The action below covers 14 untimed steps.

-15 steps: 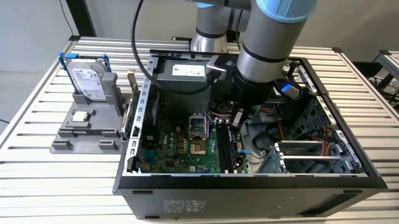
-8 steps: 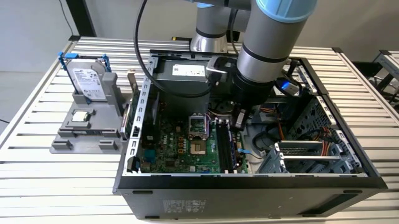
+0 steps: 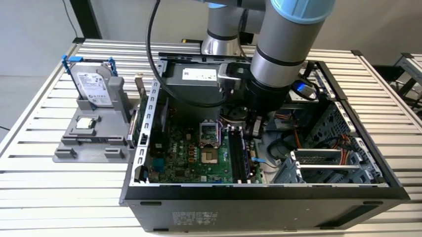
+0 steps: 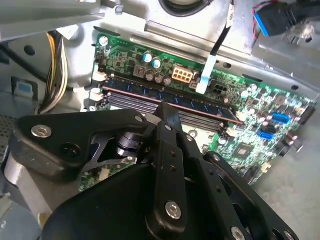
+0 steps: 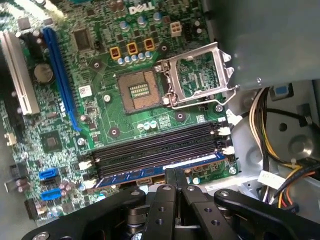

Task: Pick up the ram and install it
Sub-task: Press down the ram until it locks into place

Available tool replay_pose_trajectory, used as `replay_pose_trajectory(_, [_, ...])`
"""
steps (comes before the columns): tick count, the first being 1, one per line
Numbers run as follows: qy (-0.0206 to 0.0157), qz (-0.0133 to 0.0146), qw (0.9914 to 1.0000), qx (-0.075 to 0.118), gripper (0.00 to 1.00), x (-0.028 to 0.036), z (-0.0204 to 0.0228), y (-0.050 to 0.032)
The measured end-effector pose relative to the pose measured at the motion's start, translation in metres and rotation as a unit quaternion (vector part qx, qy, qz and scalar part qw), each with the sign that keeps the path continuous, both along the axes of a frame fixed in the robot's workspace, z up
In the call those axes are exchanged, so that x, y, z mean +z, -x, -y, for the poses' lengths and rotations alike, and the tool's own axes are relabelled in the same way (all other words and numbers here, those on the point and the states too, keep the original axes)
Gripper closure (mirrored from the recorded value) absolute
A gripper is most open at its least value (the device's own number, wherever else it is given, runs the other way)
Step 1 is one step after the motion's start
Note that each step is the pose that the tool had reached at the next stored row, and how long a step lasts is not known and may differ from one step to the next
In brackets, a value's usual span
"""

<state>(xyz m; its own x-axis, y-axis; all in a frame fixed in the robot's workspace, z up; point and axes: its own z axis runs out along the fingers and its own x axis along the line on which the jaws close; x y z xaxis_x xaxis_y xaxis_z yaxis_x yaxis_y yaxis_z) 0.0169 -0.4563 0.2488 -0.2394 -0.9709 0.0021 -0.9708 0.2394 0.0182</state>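
We found the ram [image 5: 160, 169] seated in the outermost of the black memory slots [image 5: 155, 147] on the green motherboard [image 5: 100, 75], inside the open computer case [image 3: 264, 190]. In both wrist views the gripper [image 5: 175, 175] sat directly over the stick with its fingers drawn together, tips at its top edge. The silver hard drive [image 3: 92, 86] stood on the grey stand [image 3: 92, 133] outside the case

Ram [image 5: 160, 169] in outermost motherboard slot, beside empty slots [image 5: 157, 147].
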Motion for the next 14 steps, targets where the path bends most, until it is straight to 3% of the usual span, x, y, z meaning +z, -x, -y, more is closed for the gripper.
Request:
replay_pose_trajectory(5, [0.0001,0.0001,0.99915,0.041,1.0,-0.0001,0.0,-0.0001])
replay_pose_trajectory(9, [0.0,0.0009,0.99743,0.072,1.0,-0.0005,0.0,-0.0001])
replay_pose_trajectory(14, [0.0002,0.0019,0.99675,0.081,1.0,-0.001,0.0,0.0])
